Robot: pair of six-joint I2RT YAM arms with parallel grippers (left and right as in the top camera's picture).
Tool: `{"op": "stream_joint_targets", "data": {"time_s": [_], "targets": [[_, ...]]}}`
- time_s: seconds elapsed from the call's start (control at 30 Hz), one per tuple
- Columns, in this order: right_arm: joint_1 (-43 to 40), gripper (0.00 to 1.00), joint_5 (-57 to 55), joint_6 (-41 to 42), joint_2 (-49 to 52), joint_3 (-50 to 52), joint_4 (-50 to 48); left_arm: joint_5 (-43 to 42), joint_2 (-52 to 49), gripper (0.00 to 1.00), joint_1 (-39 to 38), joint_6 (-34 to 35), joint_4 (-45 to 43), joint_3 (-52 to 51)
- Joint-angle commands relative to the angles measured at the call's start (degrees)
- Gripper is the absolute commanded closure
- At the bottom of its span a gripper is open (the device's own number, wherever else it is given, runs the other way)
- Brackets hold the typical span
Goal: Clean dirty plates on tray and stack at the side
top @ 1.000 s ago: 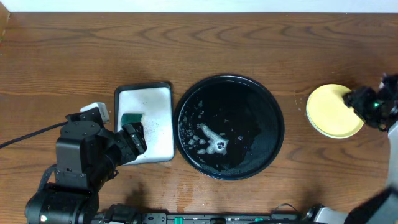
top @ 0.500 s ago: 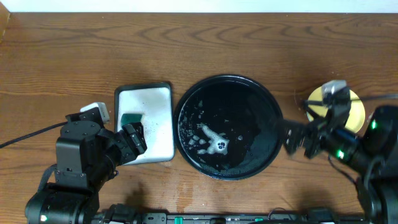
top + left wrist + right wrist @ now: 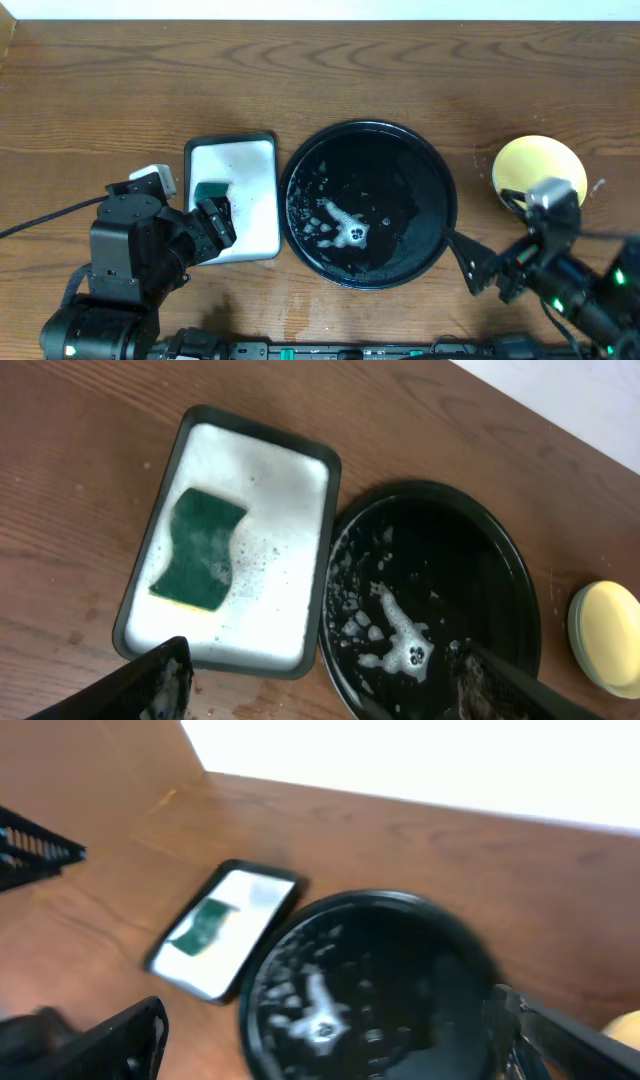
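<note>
The large round black tray [image 3: 400, 165] sits mid-table and holds only white foam and water drops. It also shows in the left wrist view [image 3: 460, 550] and, blurred, in the right wrist view [image 3: 420, 950]. A pale yellow plate [image 3: 540, 172] lies on the bare wood to the right of the tray, also in the left wrist view [image 3: 608, 632]. No mint green plate shows separately. My left gripper [image 3: 213, 222] is open and empty over the white tray's front edge [image 3: 320, 695]. My right gripper [image 3: 488, 270] is open and empty by the black tray's front right rim [image 3: 335, 1045].
A white rectangular tray [image 3: 250, 165] with a black rim stands left of the black tray and holds a green sponge [image 3: 210, 189], which also shows in the left wrist view [image 3: 200, 548]. A dark cable [image 3: 40, 222] runs along the left side.
My right arm has swung from over the yellow plate at the far right down to the front right of the black tray, uncovering the plate. My left arm has not moved.
</note>
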State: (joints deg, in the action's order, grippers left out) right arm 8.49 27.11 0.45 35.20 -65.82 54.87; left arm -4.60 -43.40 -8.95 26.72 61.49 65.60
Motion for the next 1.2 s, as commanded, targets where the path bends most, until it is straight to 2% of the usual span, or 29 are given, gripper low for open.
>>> {"op": "stream_joint_targets", "data": {"time_s": [0.0, 0.13, 0.6, 0.8, 1.03, 1.17], "targets": [[0.6, 0.01, -8.0, -7.7, -4.2, 2.1, 0.0, -0.4, 0.0, 0.17, 0.3, -0.8, 0.0, 0.9], [-0.3, 0.01, -14.1, -8.3, -10.6, 10.5, -3.1, -0.4, 0.0, 0.17, 0.3, -0.8, 0.0, 0.9], [-0.6, 0.01, -15.0, -8.2, -34.7, 48.2, -22.9, -0.4, 0.0, 0.17, 0.3, -0.8, 0.0, 0.9], [-0.6, 0.01, -15.1, -8.3, -34.9, 57.9, -33.4, -0.4, 0.0, 0.17, 0.3, -0.8, 0.0, 0.9], [-0.6, 0.01, -15.7, -9.1, -34.9, 64.8, -50.9, -0.4, 0.0, 0.17, 0.3, -0.8, 0.0, 0.9], [-0.5, 0.01, -15.7, -8.9, -34.9, 65.5, -51.8, -0.4, 0.0, 0.17, 0.3, -0.8, 0.0, 0.9]]}}
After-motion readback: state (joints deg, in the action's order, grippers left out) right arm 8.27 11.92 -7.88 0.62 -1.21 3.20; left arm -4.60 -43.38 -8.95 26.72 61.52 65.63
